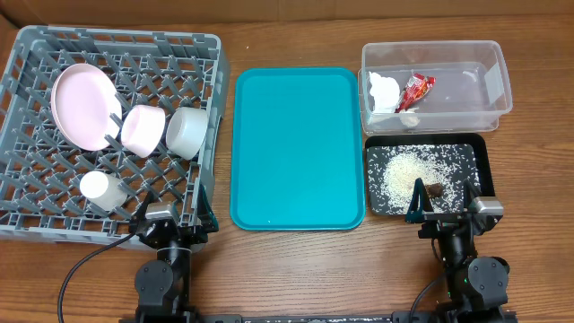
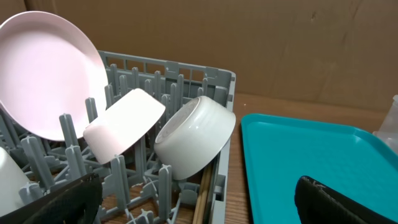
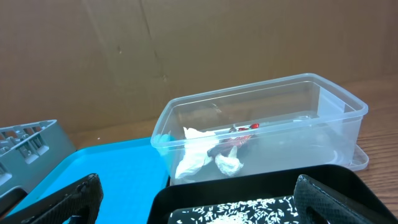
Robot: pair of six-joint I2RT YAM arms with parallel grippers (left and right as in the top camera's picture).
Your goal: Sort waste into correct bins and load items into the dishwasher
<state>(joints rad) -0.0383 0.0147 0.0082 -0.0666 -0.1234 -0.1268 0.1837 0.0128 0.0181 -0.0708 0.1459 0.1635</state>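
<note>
Rice (image 1: 405,170) sits in the black tray (image 1: 473,154) at lower right; left claw (image 1: 170,216) and right claw (image 1: 445,208) both gape apart.

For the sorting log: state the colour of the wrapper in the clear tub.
Shiny red. The snack wrapper shows best in the overhead view.

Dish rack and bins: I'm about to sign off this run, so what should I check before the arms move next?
1. Pink plate, pink bowl, white bowl and white cup in the dish rack: ok.
2. Chopsticks in the rack: wood shows by its wall; whether both are there, cannot tell.
3. Red wrapper and tissue in the clear tub: ok.
4. Rice and brown scraps in the black tray: ok.
5. Left gripper and right gripper, jaws open, empty: ok.
</note>
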